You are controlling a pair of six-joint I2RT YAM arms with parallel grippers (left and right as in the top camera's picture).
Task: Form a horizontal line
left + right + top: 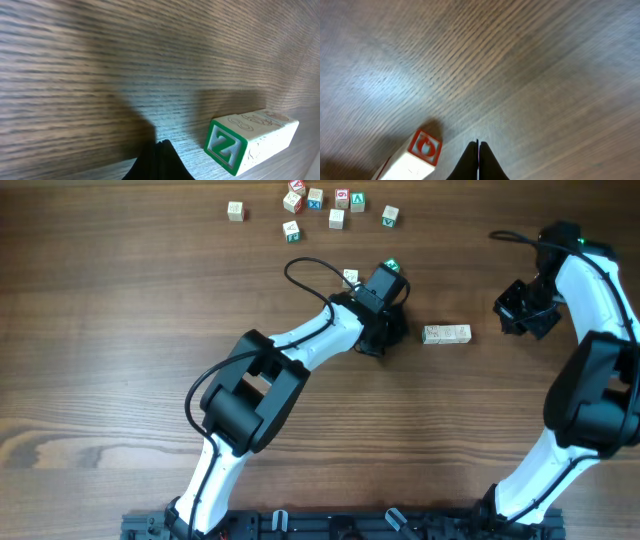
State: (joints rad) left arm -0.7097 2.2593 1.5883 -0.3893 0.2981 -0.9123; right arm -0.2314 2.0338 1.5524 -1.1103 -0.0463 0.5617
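Observation:
The horizontal line (446, 334) is a short bar of pale cubes touching side by side, lying right of the table's middle. My left gripper (398, 330) is just left of the bar's end, shut and empty. In the left wrist view the bar (255, 140) shows a green Z on its near end, right of my gripper (161, 145) and apart from it. My right gripper (505, 315) sits to the right of the bar, also shut and empty. The right wrist view shows the bar's red-marked end (425, 147) to the left of my gripper (477, 145), with a gap between them.
Several loose cubes with red, green and blue symbols (336, 218) are scattered along the far edge. A lone cube (235, 211) lies to their left. Two other cubes lie beside the left arm's wrist.

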